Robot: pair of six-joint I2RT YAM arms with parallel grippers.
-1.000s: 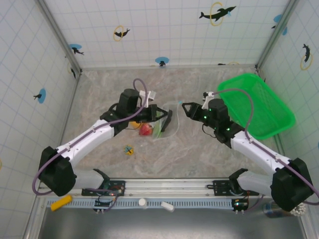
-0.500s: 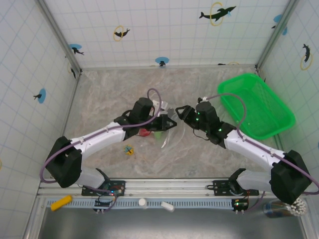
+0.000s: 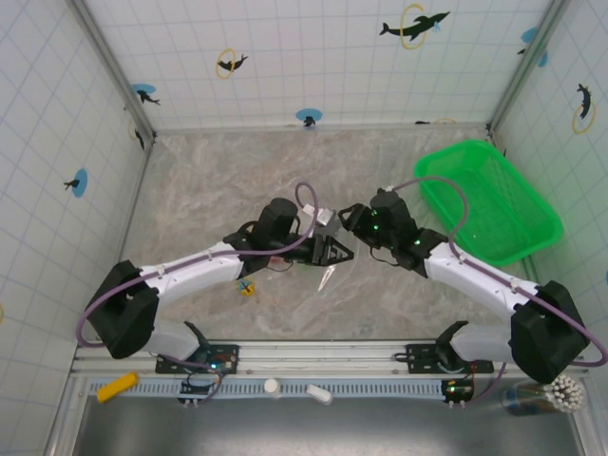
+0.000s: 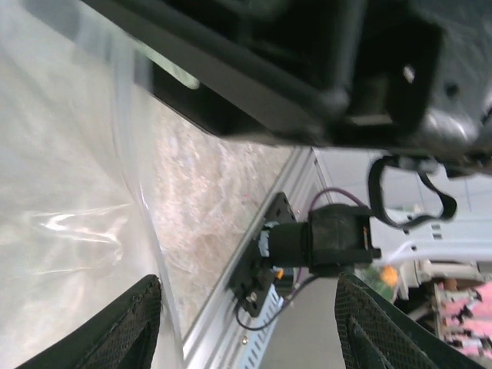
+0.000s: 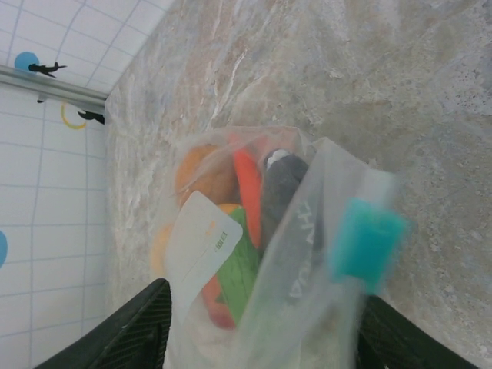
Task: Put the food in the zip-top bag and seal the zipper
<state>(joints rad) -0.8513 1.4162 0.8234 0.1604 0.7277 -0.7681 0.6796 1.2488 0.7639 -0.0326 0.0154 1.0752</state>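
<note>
The zip-top bag [image 5: 300, 261] lies mid-table between both grippers. Its film blurs around the light blue tab [image 5: 367, 237], and its near end is cut off. Food [image 5: 244, 188] shows inside, partly behind the white label [image 5: 201, 244]. The right gripper [image 5: 261, 307] and left gripper [image 4: 246, 292] both stand spread. Bare table [image 3: 209, 180] lies far left. The green basket [image 3: 484, 199] sits right and a yellow-blue trinket [image 3: 246, 286] near left.

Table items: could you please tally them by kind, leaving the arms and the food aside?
Basket: 1
Bag: 1
Trinket: 1
Total: 3
</note>
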